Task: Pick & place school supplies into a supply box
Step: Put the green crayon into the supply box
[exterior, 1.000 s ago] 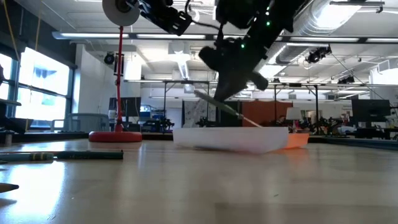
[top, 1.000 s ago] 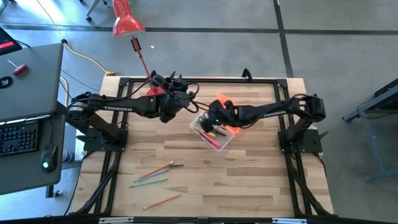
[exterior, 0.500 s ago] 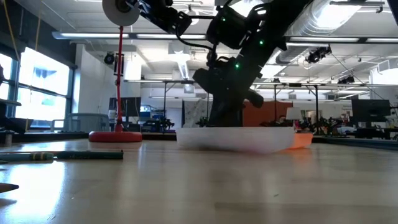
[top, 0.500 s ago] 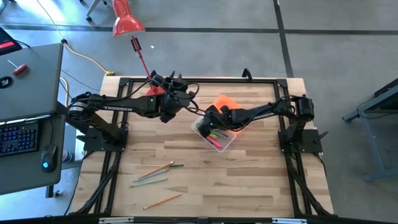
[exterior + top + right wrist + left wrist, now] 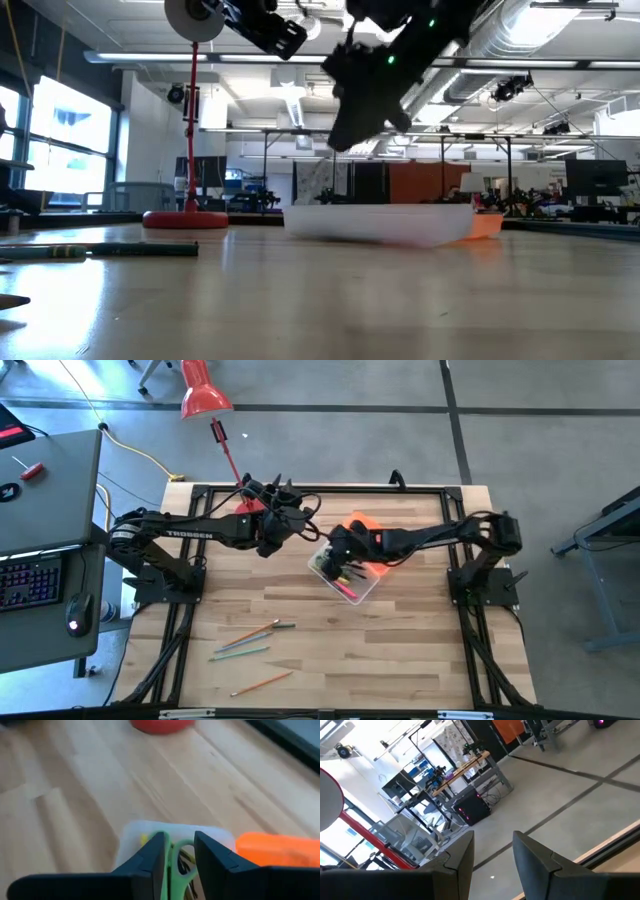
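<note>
Pale wood tabletop (image 5: 400, 650), high view: clear supply box (image 5: 343, 574) at centre, several pens inside, orange lid (image 5: 362, 525) at its far right edge. Right gripper (image 5: 340, 548) over the box; left gripper (image 5: 298, 518) raised left of it. Five loose pencils (image 5: 252, 639) lie nearer the camera, left.

Low view: right gripper (image 5: 340, 135) above the box (image 5: 375, 222), holding nothing; red lamp base (image 5: 185, 217) at left.

Left wrist view: fingers (image 5: 462, 857) narrowly apart, empty.

Right wrist view: fingers (image 5: 152, 855) apart; one pair of green-handled scissors (image 5: 178, 862) in the box.
</note>
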{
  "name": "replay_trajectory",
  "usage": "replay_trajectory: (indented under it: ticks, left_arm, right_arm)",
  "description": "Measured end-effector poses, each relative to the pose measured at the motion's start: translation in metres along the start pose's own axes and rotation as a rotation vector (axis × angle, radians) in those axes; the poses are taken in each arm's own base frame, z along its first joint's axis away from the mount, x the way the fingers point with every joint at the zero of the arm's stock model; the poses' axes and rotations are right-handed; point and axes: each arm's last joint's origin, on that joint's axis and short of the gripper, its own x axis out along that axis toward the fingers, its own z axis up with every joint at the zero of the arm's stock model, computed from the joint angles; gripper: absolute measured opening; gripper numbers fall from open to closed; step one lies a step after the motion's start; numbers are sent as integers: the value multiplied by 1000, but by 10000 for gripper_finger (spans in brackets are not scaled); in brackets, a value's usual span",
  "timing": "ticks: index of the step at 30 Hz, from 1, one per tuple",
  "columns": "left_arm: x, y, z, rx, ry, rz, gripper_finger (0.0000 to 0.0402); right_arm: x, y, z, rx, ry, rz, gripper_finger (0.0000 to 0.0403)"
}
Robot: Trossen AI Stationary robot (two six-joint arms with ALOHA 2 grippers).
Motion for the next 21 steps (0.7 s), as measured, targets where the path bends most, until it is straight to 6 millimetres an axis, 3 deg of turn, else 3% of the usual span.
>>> replay_trajectory:
  ticks: [4,8,13,16,21]
  left_arm:
    - [-12,-1,-8,125,1,22,166]
    - [-34,13,-16,210,-32,75,166]
    - [-70,51,-27,199,-93,-102,166]
    - [-83,82,-35,84,-82,-236,166]
    - [-90,127,-58,-90,165,-582,166]
  right_arm:
    - [-36,5,5,-117,-31,-9,88]
    - [-72,9,5,-206,-83,-97,88]
    - [-98,18,1,-294,-128,-129,88]
    - [-104,24,-2,-334,-130,-105,88]
    - [-106,27,-9,-369,-93,-104,87]
